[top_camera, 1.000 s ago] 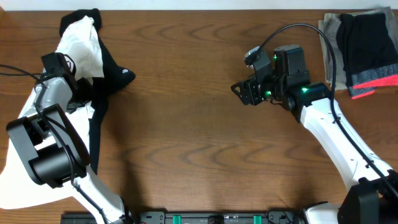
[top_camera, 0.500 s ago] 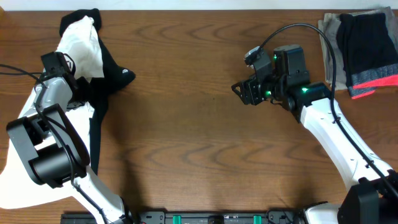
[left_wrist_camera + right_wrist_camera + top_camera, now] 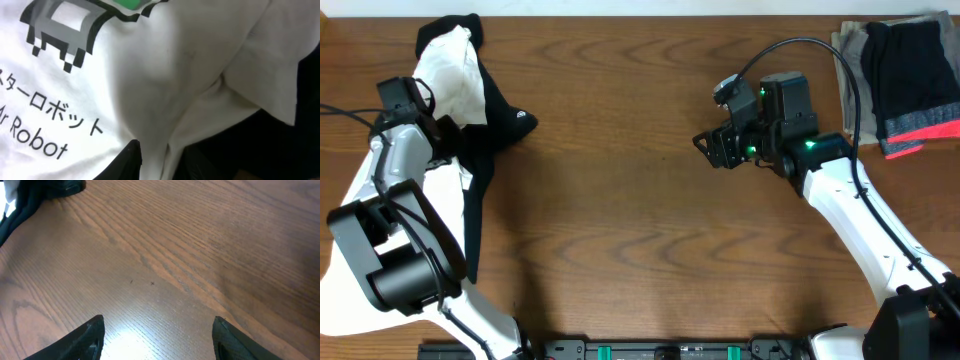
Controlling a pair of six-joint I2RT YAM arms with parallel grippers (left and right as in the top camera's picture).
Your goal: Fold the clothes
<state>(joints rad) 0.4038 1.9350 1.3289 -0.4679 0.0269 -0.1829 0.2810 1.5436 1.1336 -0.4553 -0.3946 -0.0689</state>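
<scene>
The white T-shirt (image 3: 452, 68) lies bunched at the far left of the table, and more of it lies flat toward the near left. Its pixel robot print and black lettering fill the left wrist view (image 3: 65, 30). My left gripper (image 3: 440, 133) sits in the bunch, closing on a fold of the white shirt (image 3: 160, 160). A black garment (image 3: 502, 125) lies under and beside the shirt. My right gripper (image 3: 706, 146) is open and empty above bare wood right of centre (image 3: 157, 335).
A stack of folded grey, black and coral-striped garments (image 3: 900, 75) lies at the far right corner. The black garment's edge shows in the top left of the right wrist view (image 3: 30, 195). The wooden tabletop (image 3: 640, 220) lies between the arms.
My left wrist has shifted slightly to the far left, closing on the white fabric. The right arm has not moved.
</scene>
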